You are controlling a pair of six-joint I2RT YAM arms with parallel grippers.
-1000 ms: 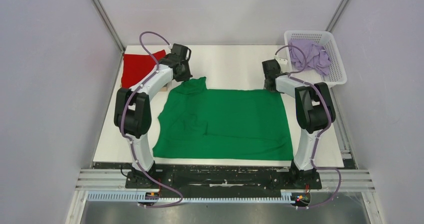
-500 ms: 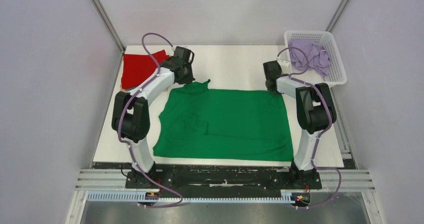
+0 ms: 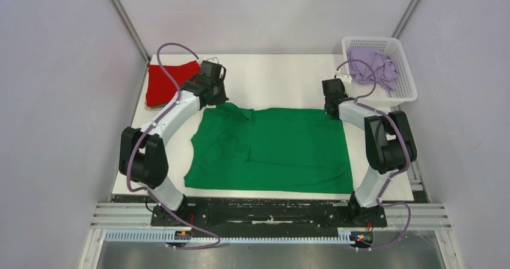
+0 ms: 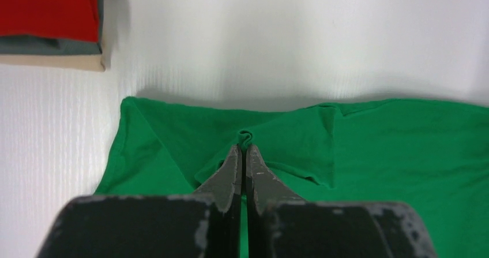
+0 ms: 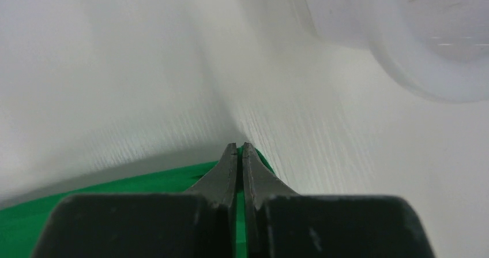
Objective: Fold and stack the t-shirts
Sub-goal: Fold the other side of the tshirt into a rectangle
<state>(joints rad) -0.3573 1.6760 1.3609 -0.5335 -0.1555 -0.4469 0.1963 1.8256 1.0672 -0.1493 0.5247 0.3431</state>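
Note:
A bright green t-shirt (image 3: 270, 148) lies spread flat across the middle of the white table. My left gripper (image 3: 224, 102) is shut on a pinch of its far left edge (image 4: 246, 135), where a small tuft of cloth sticks out between the fingertips. At the far right corner of the same shirt my right gripper (image 3: 330, 112) is shut on the green fabric (image 5: 262, 160). A folded red t-shirt (image 3: 168, 81) lies at the far left of the table. The pale lilac t-shirt (image 3: 373, 65) is crumpled inside the white basket.
A white lattice basket (image 3: 409, 82) stands at the far right corner, its blurred rim (image 5: 427, 56) close above my right gripper. The red shirt (image 4: 49, 10) rests on grey and beige folded layers (image 4: 52, 53). Grey walls enclose the table.
My right gripper has shut on the shirt's far right corner. My left arm has moved a little higher, holding the shirt's left edge raised.

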